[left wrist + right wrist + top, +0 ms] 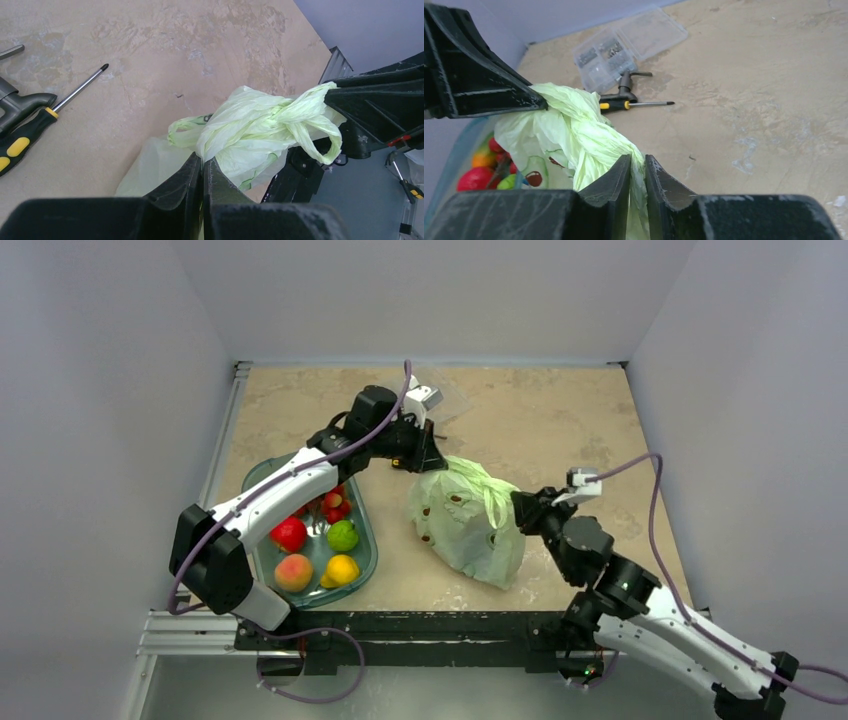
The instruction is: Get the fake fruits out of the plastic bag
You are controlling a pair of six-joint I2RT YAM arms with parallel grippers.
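The pale green plastic bag point(465, 525) hangs bunched between my two grippers. My left gripper point(425, 462) is shut on the bag's far top edge, with the film pinched between its fingers in the left wrist view point(203, 161). My right gripper point(520, 508) is slightly open around the bag's twisted handle at its right side, as the right wrist view point(638, 160) shows. The bag point(260, 130) is stretched between them. The grape bunch, dark red fruit and yellow-green piece are hidden. Only printed marks show on the bag point(569, 135).
A teal oval tray point(373, 545) at the left holds a red fruit point(288, 533), a green one point(342, 535), a peach point(293, 571), a yellow piece point(341, 569) and strawberries point(335, 505). A screwdriver point(634, 104) and a clear parts box point(629, 47) lie behind the bag.
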